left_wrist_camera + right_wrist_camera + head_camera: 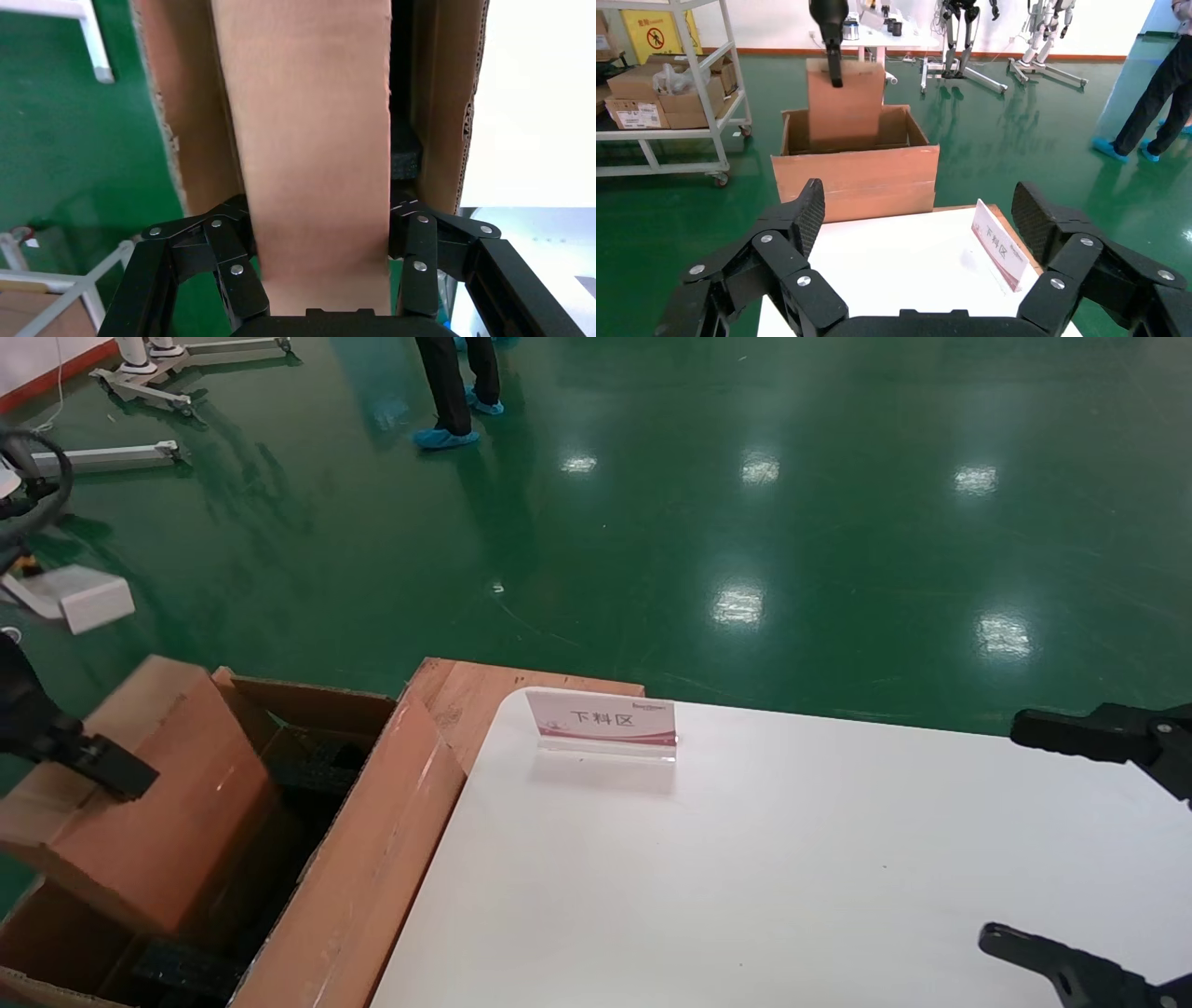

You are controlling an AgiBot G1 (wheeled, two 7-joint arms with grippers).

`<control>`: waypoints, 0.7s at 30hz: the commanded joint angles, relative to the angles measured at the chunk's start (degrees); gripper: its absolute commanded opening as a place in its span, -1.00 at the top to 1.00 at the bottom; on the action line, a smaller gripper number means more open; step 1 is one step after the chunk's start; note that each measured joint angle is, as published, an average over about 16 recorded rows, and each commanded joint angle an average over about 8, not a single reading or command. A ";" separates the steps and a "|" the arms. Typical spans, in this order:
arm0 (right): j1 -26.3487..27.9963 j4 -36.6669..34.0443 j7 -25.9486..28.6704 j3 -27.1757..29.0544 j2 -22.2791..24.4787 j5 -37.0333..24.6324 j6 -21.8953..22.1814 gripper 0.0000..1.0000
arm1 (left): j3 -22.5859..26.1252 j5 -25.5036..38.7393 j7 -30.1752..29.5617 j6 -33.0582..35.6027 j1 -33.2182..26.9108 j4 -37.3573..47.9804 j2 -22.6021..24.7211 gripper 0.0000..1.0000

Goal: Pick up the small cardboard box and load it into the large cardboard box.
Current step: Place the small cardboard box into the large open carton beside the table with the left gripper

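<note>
My left gripper [93, 761] is shut on the small cardboard box [158, 803], a plain brown carton that hangs tilted with its lower end down inside the large cardboard box [372, 840]. In the left wrist view the small cardboard box [309, 140] fills the space between the black fingers [239, 274] of the left gripper [320, 232], with a wall of the large cardboard box [443, 105] beside it. From the right wrist view the small cardboard box [845, 105] stands up out of the large cardboard box [856, 179]. My right gripper [1043, 840] is open over the table's right side, and the right gripper [919, 210] holds nothing.
A white table [792, 859] carries a small red-and-white sign [603, 721] near its far edge. A wooden board [475, 696] lies between table and carton. A person [456, 384] stands on the green floor. A shelf cart [666, 91] with cartons stands beyond.
</note>
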 commanded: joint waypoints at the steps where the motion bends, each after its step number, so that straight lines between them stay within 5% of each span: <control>1: 0.00 0.00 0.00 -0.01 0.00 0.00 0.00 -1.00 | -0.24 0.43 -0.74 -0.59 0.55 -0.99 -1.11 1.00; 21: 0.02 0.00 -0.04 -0.07 0.03 0.05 0.03 -1.00 | 0.93 5.40 -0.54 -3.15 3.34 -1.52 -6.35 1.00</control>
